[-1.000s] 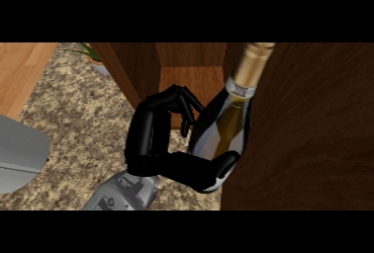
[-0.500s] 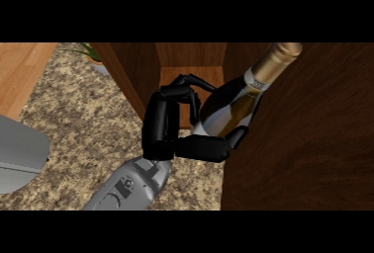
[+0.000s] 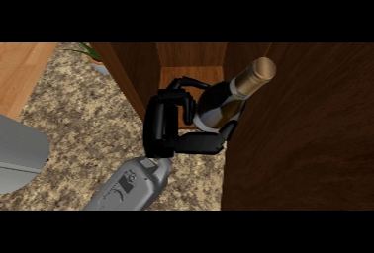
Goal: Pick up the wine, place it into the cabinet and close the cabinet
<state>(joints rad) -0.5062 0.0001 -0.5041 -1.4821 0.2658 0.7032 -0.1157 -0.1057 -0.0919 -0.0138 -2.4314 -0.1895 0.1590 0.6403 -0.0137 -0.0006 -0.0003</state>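
Wraps fingers [image 3: 179, 88] round the far side of the wine [image 3: 219, 106] and sets the thumb [image 3: 201, 143] to its near side: closed on the bottle's dark body, no gap to be seen. Belongs to the left hand [image 3: 162, 127], palm turned right toward the glass, forearm coming in from the near edge. Holds the wine tilted, gold-foiled neck leaning far and right, base down by the thumb, apparently clear of the surface [image 3: 80, 128]. Has it at the mouth of the cabinet [image 3: 135, 74], just in front of the open shelf [image 3: 186, 74], neck crossing the big wood panel [image 3: 306, 128] on the right; cannot tell whether door or side wall. Reads as mid-carry: gripped low, probably to leave the neck free and bring the base down first on the shelf. Left to do, by this reckoning: move further in, stand upright, let go, shut the door. Shows no right hand. Leaves a grey thing [image 3: 18, 158] at the left edge and a plant [image 3: 91, 52] far left, both well apart.
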